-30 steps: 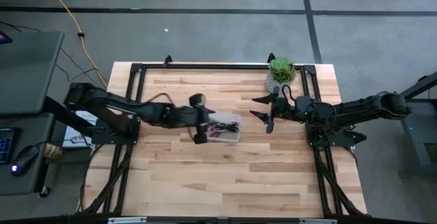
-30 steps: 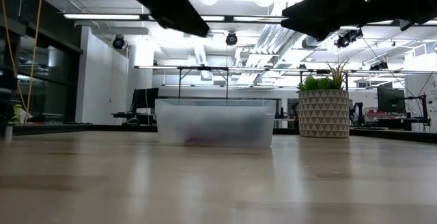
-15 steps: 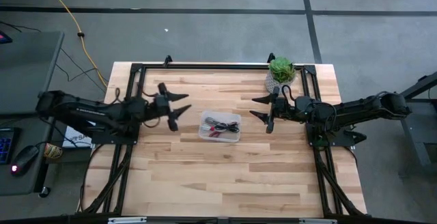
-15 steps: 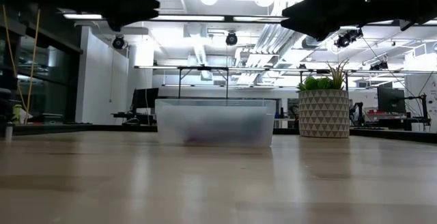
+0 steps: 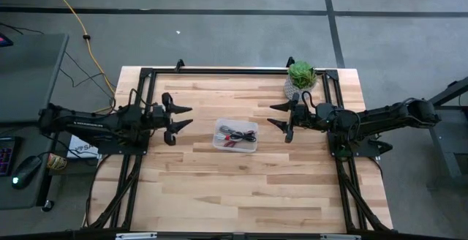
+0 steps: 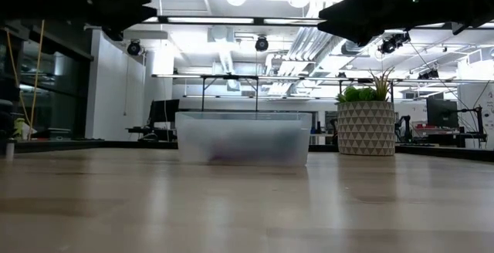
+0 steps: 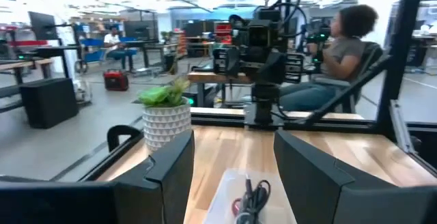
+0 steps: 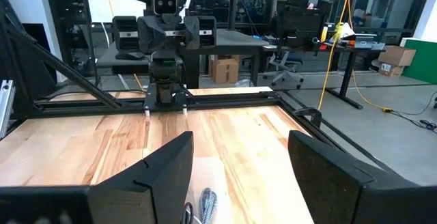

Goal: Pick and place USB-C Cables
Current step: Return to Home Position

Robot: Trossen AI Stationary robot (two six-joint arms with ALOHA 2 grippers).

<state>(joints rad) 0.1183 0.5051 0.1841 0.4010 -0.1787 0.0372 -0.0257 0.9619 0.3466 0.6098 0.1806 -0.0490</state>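
High view: the USB-C Cables lie bundled together inside the clear bin at mid tabletop; you can make out dark and red strands. Your left hand hovers left of the bin, well apart from it, fingers spread and pointing toward it. Your right hand hangs on the bin's other side, near it but not touching, fingers also spread. A potted plant stands at the far edge, beside the right arm.

Low view: the bin sits flat on the tabletop, with the cables only a dim smudge through its frosted wall. Both arms are dark shapes high above it. The plant pot stands to the right of the bin.

Left wrist view: the wide-apart fingers frame the bin, with the cables in it just ahead. A person sits beyond the table.

Right wrist view: the fingers are spread, nothing between them, with a grey coil ahead.
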